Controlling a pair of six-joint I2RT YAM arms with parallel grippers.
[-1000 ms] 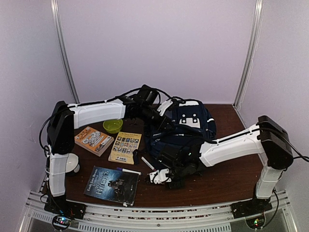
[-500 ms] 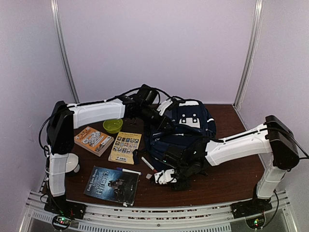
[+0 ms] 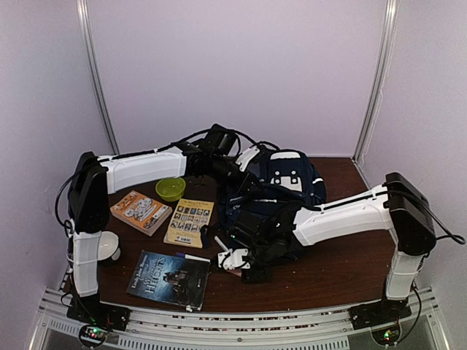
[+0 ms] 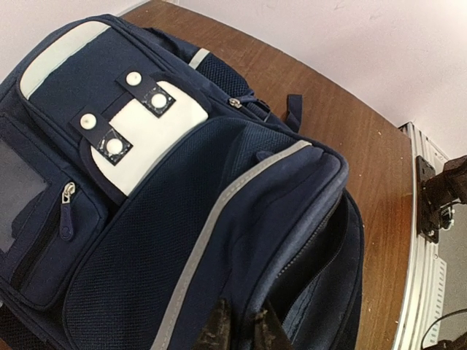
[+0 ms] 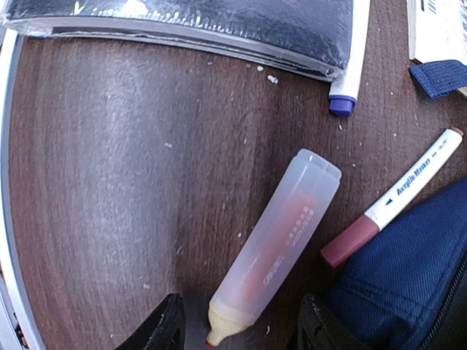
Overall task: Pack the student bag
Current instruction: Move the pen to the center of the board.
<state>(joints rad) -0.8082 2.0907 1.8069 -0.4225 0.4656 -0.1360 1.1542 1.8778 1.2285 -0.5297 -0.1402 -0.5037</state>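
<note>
The student bag (image 3: 281, 191), navy with white patches, lies at the back middle of the table. My left gripper (image 3: 235, 173) is at its left side. In the left wrist view, the left gripper (image 4: 242, 327) is shut on a fold of the bag (image 4: 182, 219) beside the open zipper. My right gripper (image 3: 237, 261) hovers low at the bag's front. In the right wrist view, the right gripper (image 5: 241, 332) is open, and a translucent highlighter (image 5: 273, 248) lies on the wood with its tip end between the fingers. It is not gripped.
A white marker with a maroon cap (image 5: 398, 197) lies against the bag's corner (image 5: 408, 281). A blue-capped pen (image 5: 349, 65) rests by a dark book (image 3: 169, 275). A yellow book (image 3: 190, 222), an orange book (image 3: 141, 211) and a green bowl (image 3: 171, 189) lie to the left.
My right gripper has shifted left towards the dark book and its jaws have spread wider. The left arm has barely moved and keeps its hold on the bag.
</note>
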